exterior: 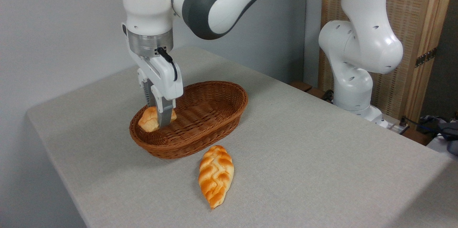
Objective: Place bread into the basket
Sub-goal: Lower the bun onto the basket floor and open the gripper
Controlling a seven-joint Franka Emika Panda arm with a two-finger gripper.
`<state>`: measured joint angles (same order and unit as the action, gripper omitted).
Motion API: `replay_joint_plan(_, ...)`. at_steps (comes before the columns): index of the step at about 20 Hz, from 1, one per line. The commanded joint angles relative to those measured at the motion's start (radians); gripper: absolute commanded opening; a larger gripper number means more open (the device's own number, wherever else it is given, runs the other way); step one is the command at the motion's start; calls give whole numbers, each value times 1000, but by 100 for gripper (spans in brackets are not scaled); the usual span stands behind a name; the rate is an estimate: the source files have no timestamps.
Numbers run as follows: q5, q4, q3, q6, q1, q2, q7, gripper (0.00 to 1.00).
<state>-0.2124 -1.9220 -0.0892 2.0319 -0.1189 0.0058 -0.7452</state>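
Note:
The bread, a small golden-orange knotted bun, is at the left end of the basket, low inside its rim. My gripper comes straight down over it, its grey fingers on either side of the bun and closed against it. The near finger hides the bun's middle. Whether the bun rests on the basket floor or hangs just above it I cannot tell. The reddish-brown oval wicker basket sits on the grey cloth table, otherwise holding nothing.
A longer braided loaf lies on the cloth just in front of the basket. The arm's white base stands at the table's back right edge. A wooden screen stands behind it.

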Motion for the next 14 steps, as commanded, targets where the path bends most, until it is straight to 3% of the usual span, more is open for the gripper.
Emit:
replay_joint_plan(1, -7, -11, -18, -71, -1, -12, -2, 77)
replay_joint_plan(2, -2, -11, -30, -84, -1, -10, -2, 100)
replay_joint_plan(5, 47, -11, -40, -87, -1, -3, -3, 100)
replay_joint_plan(14, 48, -9, -47, -87, -1, 0, -2, 100)
